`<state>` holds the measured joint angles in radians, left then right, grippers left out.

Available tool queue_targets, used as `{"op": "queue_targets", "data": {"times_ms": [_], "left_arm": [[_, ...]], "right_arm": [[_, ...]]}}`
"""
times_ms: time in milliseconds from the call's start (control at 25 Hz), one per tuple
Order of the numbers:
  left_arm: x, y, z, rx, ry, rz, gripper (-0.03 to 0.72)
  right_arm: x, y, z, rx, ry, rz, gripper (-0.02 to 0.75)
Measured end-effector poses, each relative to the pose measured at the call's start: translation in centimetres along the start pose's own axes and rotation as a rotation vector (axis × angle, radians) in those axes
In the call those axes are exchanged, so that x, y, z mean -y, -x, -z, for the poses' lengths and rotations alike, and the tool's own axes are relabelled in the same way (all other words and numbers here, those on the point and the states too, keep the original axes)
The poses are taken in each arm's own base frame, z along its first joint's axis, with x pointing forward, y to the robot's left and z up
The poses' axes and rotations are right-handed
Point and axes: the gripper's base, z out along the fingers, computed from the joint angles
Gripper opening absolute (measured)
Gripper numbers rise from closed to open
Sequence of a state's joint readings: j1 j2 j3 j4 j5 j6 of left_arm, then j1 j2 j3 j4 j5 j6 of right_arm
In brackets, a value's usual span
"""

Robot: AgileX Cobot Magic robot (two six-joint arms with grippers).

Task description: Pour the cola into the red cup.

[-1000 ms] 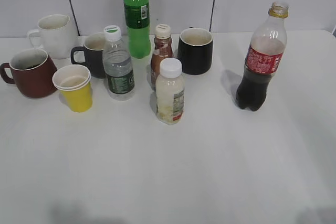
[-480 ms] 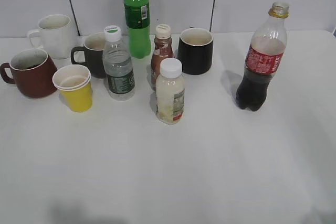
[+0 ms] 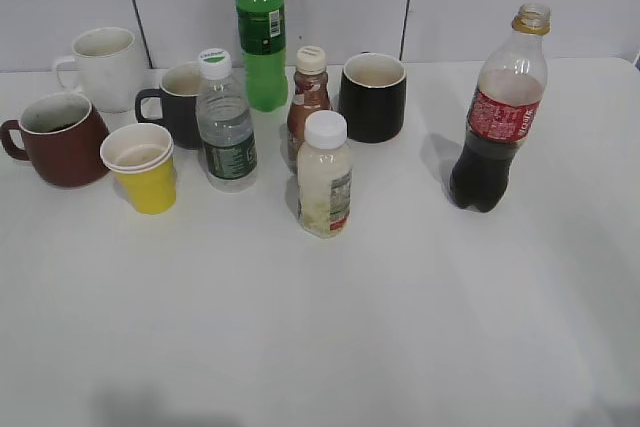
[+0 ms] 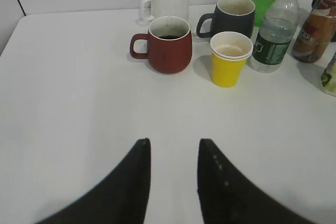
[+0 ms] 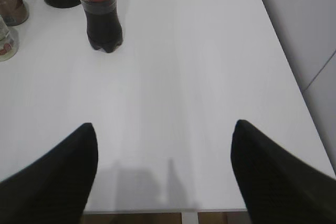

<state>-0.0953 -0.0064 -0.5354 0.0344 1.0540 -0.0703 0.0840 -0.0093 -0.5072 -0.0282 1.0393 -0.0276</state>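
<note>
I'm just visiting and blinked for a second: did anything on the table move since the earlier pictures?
Nothing visibly changed. The cola bottle stands upright and uncapped at the right, the red cup sits at the far left, and the other bottles and cups are where they were. Neither gripper shows in the exterior view; both are open over bare table in their wrist views.

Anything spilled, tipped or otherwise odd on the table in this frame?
Nothing is spilled or tipped; every bottle and cup stands upright. Two small things: the cola bottle has no cap, while the bottles near the cups are capped. The red cup already holds a little dark liquid at the bottom.
</note>
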Motion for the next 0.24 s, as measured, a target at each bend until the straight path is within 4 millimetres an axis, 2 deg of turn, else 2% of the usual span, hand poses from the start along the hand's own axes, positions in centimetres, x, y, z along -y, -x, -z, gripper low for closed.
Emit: {"op": "queue_targets", "data": {"times_ms": [240], "left_arm": [[0.0,0.0,0.0,0.0,0.0,0.0,0.238]], "right_arm": [[0.0,0.0,0.0,0.0,0.0,0.0,0.592]]}}
